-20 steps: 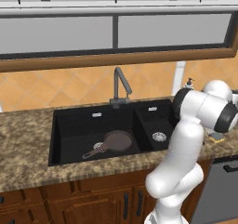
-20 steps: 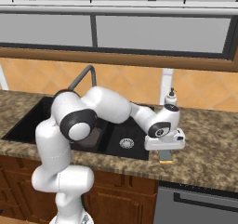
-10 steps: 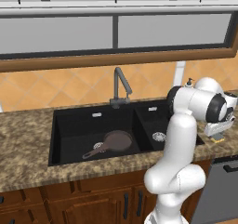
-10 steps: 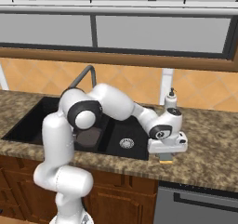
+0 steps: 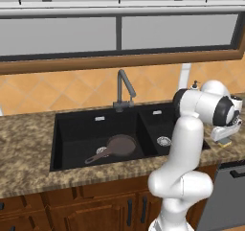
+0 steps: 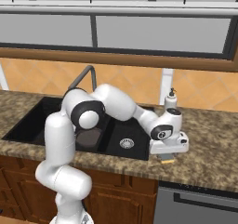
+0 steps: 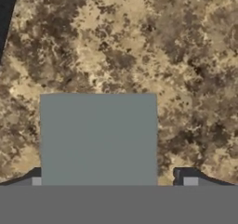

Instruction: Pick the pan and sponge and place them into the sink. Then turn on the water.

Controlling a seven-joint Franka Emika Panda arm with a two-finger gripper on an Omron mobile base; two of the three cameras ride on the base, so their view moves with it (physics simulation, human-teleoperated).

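Risk, as I judge it: my wide-open, empty gripper (image 7: 111,181) straddling the small yellow, grey-topped sponge (image 7: 97,139) on the speckled granite counter (image 7: 176,56) could close off-centre and nudge it away.

Pan (image 5: 120,145) lies in the larger left bowl of the sink (image 5: 72,129). Faucet (image 5: 123,88) stands behind the divider. Sponge (image 6: 167,160) sits on the counter (image 6: 209,139) right of the sink, tool (image 6: 168,156) directly above it. Soap bottle (image 6: 171,99) behind.

Even, bright, flat rendered light without glare; shadows are soft and faint. The hand view looks coarse and blurry; base views are sharper.
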